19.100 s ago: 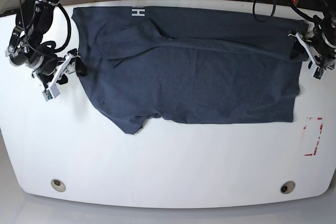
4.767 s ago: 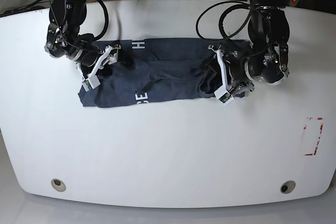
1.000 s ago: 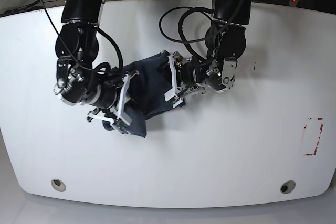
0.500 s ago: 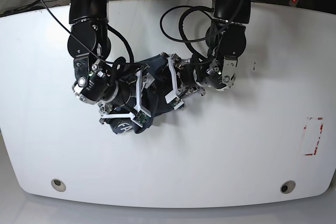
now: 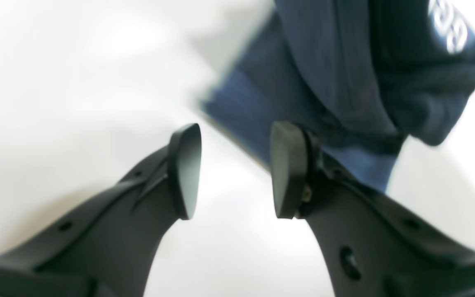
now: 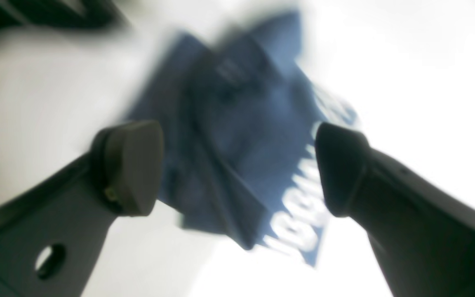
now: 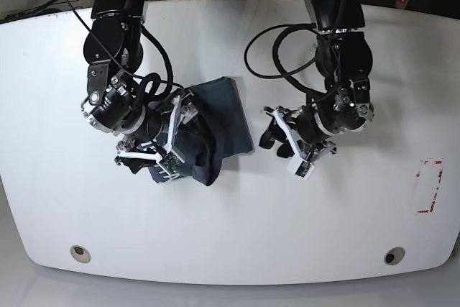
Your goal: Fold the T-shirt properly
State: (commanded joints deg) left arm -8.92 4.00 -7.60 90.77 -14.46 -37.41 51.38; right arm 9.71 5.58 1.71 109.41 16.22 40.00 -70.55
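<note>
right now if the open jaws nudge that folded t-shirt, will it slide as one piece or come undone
The T-shirt is soft cloth in loose, uneven layers, so it would likely bunch and unfold rather than slide whole. On the smooth white table the bottom layer may slip some.

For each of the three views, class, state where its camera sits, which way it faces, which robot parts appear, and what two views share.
Base: overhead, facing down on the white table; both arms show.
Left wrist: behind the left gripper, jaws open, facing the T-shirt.
Right wrist: behind the right gripper, jaws wide open above the blurred T-shirt.
Shared: all show the T-shirt; both wrist views show its white lettering.
</note>
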